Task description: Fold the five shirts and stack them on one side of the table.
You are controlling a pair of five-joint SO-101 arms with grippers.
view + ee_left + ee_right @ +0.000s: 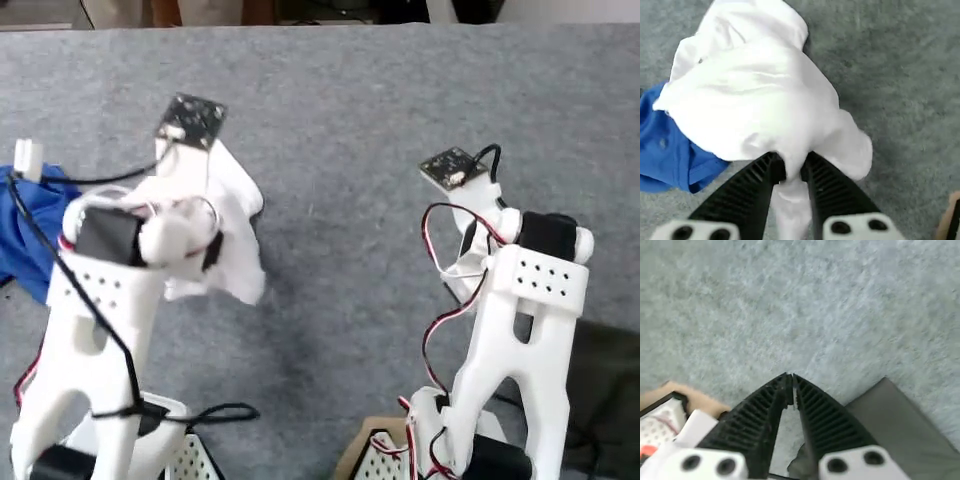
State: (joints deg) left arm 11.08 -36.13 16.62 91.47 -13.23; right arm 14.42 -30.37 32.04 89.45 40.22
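A crumpled white shirt [755, 95] hangs bunched from my left gripper [792, 167], whose black fingers are shut on a fold of its cloth. In the high view the white shirt [232, 215] droops beside the left arm over the grey table. A blue shirt [665, 155] lies under and beside it, at the table's left edge [30, 225]. My right gripper [791, 382] is shut with nothing in it, above bare grey cloth. A dark grey shirt [900, 432] lies flat close by it, seen at the table's right front [605, 370].
The grey felt table [360, 110] stretches bare across the middle and back. A brown cardboard piece [355, 450] lies at the front edge between the arm bases. Loose red, white and black cables [445, 260] hang along the right arm.
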